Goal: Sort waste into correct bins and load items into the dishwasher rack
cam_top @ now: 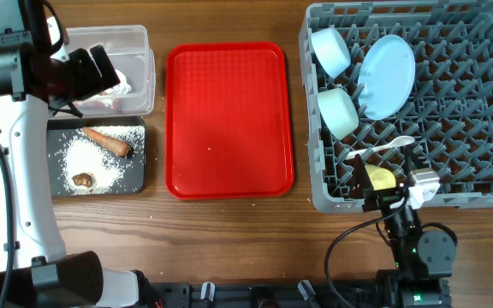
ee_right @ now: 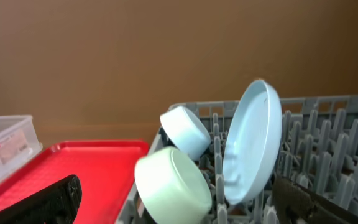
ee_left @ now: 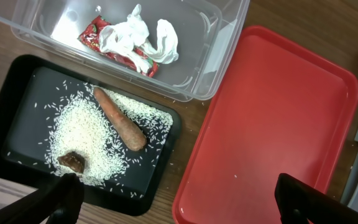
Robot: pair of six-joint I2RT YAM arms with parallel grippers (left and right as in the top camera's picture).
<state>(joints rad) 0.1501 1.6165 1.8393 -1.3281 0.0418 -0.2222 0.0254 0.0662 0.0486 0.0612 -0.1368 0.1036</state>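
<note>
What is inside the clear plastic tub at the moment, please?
The clear tub holds a crumpled red-and-white wrapper with white tissue lying across it. The tissue covers much of the wrapper, so anything beneath it is hidden.

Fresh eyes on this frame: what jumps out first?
The bright red tray sits dead centre in the overhead view. To its right is the big grey rack, with a plate on edge, a blue bowl and a mint bowl in its left part. On the left, the orange carrot lies on white rice in the black bin.
</note>
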